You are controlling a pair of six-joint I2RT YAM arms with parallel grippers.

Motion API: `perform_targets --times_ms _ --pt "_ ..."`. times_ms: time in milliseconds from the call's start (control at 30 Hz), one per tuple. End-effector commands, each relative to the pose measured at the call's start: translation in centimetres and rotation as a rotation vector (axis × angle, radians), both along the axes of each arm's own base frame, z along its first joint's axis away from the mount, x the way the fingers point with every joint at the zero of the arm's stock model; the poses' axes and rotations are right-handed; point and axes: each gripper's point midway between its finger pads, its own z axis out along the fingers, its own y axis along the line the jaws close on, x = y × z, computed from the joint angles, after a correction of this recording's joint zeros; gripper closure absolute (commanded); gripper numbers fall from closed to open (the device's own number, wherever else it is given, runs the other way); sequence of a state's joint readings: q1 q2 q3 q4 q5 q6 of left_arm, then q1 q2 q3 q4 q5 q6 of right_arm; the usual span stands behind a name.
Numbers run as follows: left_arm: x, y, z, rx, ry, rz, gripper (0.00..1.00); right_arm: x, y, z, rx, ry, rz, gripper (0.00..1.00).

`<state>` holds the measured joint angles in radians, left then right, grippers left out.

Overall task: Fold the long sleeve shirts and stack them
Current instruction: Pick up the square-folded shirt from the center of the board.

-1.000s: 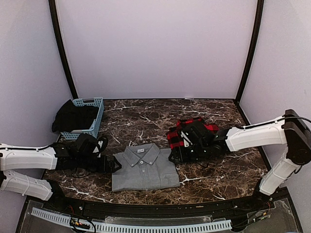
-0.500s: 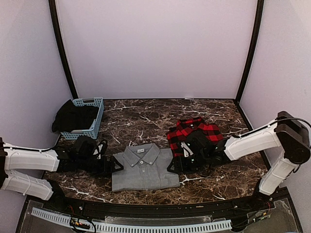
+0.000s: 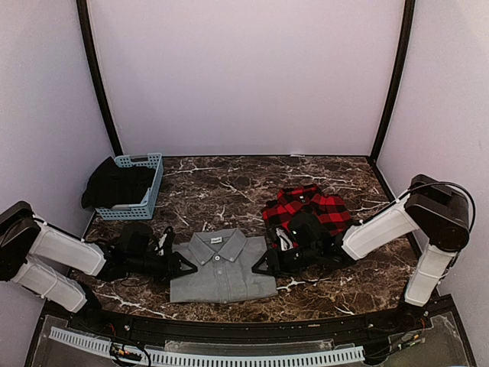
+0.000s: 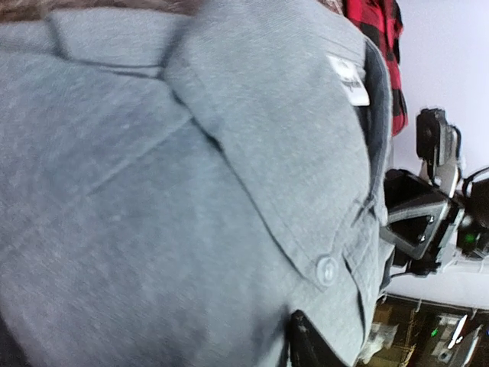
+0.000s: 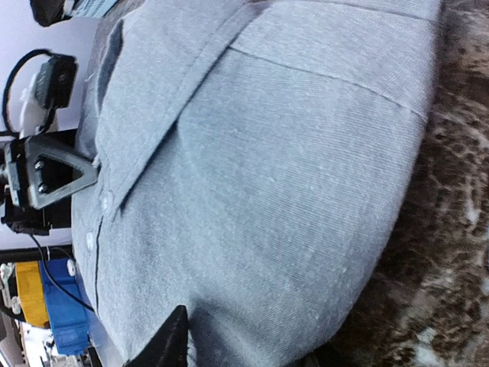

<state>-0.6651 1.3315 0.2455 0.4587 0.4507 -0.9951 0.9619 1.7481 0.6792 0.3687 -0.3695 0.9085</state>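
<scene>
**Grey shirt folded at the front of the worktop, one hand at each side edge**

Item 1. The grey shirt (image 3: pixel 223 266) lies folded, collar to the rear and button placket up, on the marble-patterned worktop (image 3: pixel 229 180), near its front edge and about midway across.

Item 2. The left hand (image 3: pixel 179 264) is low on the worktop and meets the shirt's left edge. The left wrist view is filled with grey cloth, with one dark finger (image 4: pixel 309 342) showing at the bottom. Whether this hand is clamped on the cloth or merely set against it cannot be told.

Item 3. The right hand (image 3: pixel 267 263) meets the shirt's right edge. The right wrist view shows the fold at very close range and one dark finger (image 5: pixel 166 344) below it. Its grip likewise cannot be told.

Item 4. The plaid shirt (image 3: pixel 307 205) lies folded flat behind and to the right of the grey one, partly under the right arm.

Item 5. A blue basket (image 3: pixel 155 183) stands at the rear left and holds dark cloth (image 3: pixel 114 186).
</scene>
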Motion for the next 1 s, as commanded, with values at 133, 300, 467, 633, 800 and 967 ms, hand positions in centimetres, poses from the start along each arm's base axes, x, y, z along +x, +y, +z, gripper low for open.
perform_targets --times_ms 133,300,467,633,800,967 --pt "0.7 -1.1 1.4 -0.057 -0.037 -0.014 0.92 -0.3 1.1 2.3 0.167 -0.004 0.057 0.92" --pt "2.1 -2.0 4.3 -0.072 -0.112 -0.028 1.00 1.2 0.6 5.4 0.226 -0.068 0.039 1.00" --pt "4.8 -3.7 8.9 -0.087 -0.214 -0.035 1.00 3.6 -1.3 8.8 0.202 -0.158 0.002 1.00" --pt "8.5 -6.4 14.0 -0.104 -0.309 -0.055 1.00 8.2 -6.1 12.5 0.118 -0.258 -0.105 1.00" --pt "12.2 -10.5 14.6 -0.112 -0.314 -0.115 1.00 11.9 -12.4 13.8 0.017 -0.289 -0.189 1.00" --pt "15.5 -16.2 15.6 -0.153 -0.359 -0.182 1.00 15.6 -20.7 12.1 -0.146 -0.277 -0.321 1.00"
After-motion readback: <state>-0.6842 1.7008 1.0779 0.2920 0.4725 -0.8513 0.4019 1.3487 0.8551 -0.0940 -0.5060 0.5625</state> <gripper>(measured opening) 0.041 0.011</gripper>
